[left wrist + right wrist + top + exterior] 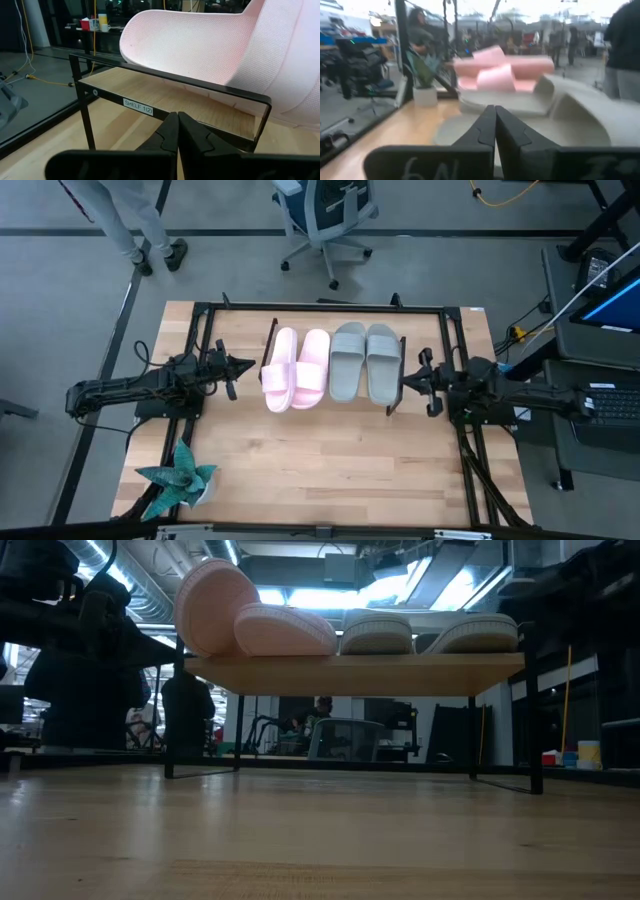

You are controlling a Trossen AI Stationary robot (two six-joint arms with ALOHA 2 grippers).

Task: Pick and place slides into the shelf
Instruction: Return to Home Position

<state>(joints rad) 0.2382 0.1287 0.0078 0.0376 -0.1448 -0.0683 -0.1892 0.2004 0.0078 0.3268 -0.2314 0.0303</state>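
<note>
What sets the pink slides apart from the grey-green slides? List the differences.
Colour: the pink pair is pale pink, the grey-green pair dull green. Pose: one pink slide tips up against its mate; both grey-green slides lie flat, side by side. Place: the pink pair sits nearer the left gripper, the grey-green pair nearer the right gripper. Both pairs rest on the shelf.

pale pink slides (pixel 296 370) | grey-green slides (pixel 365 362) | shelf (pixel 350 673): light wood, black frames

Shelf (pixel 350 673) filled, lower centre open.
The top is taken up by pink slides (pixel 296 370) and grey slides (pixel 365 362); the table (pixel 340 460) below is blocked only by a lower-left plant (pixel 178 480).
</note>
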